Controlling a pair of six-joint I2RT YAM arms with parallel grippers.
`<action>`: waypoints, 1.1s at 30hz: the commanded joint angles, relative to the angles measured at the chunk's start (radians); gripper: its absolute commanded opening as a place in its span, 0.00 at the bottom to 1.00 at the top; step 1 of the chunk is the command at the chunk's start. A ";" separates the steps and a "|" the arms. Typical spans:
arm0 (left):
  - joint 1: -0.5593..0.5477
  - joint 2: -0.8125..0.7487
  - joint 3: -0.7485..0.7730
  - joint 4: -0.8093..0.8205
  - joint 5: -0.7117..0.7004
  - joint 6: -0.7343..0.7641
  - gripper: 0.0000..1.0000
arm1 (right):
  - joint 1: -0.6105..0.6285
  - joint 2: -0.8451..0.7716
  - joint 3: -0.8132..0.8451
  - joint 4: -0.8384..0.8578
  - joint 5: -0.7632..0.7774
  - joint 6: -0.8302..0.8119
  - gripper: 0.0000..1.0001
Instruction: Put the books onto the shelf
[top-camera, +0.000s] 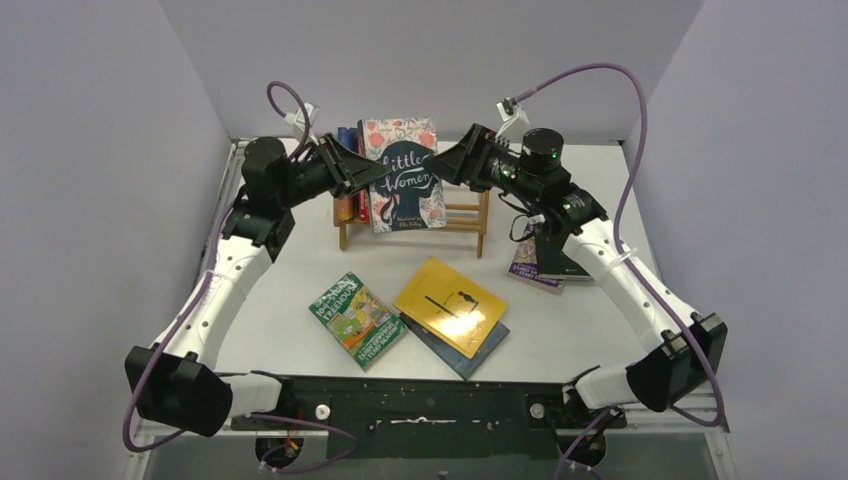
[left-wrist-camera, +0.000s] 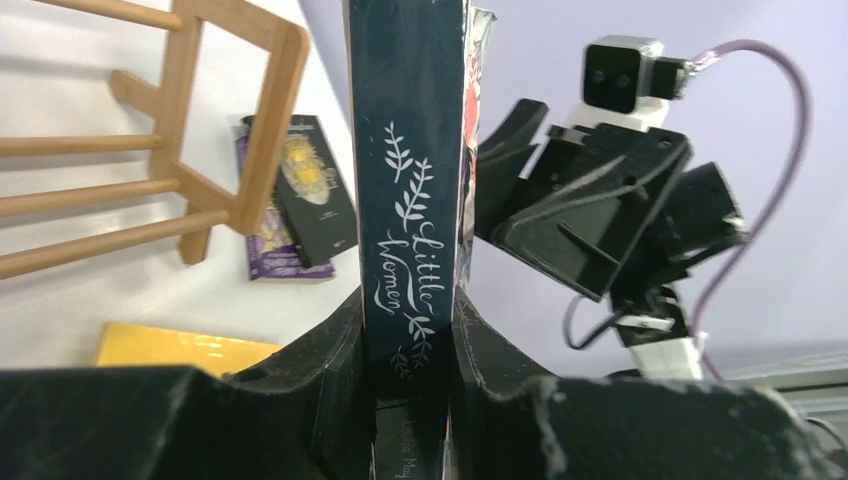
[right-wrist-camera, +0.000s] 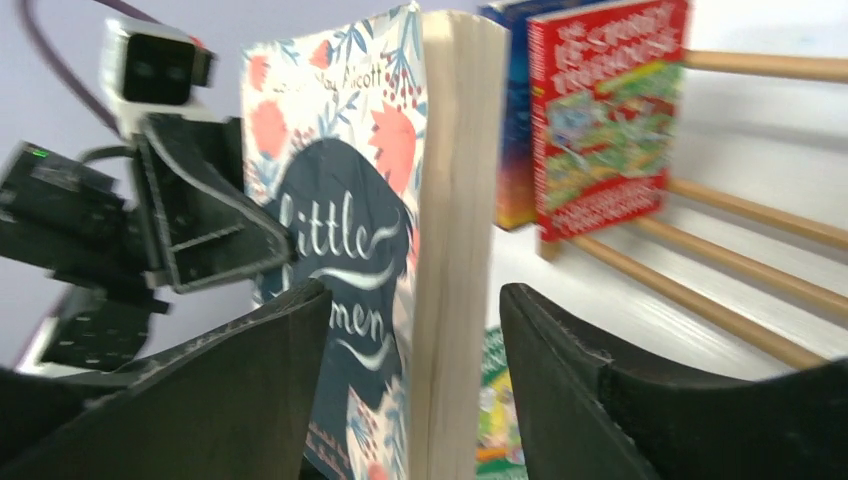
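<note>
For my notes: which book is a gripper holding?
The Little Women book, spine clamped by the left gripper; the others lie on the table or stand in the shelf.

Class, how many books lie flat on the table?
5: a green cartoon book front left; a yellow book atop a dark blue book, centre; a black book atop a purple book right of the shelf. The right arm may hide more.

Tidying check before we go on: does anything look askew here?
Yes: the plain yellow paperback lies crooked on a dark blue paperback before the light wooden slat shelf, their corners not lined up.
</note>
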 joint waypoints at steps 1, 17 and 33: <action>0.023 -0.064 0.065 -0.028 -0.035 0.169 0.00 | -0.004 -0.111 0.046 -0.246 0.229 -0.169 0.68; -0.136 0.108 0.324 -0.354 -0.599 0.774 0.00 | -0.015 -0.306 -0.084 -0.431 0.504 -0.314 0.73; -0.207 0.468 0.537 -0.181 -0.889 0.932 0.00 | -0.025 -0.307 -0.084 -0.486 0.610 -0.316 0.73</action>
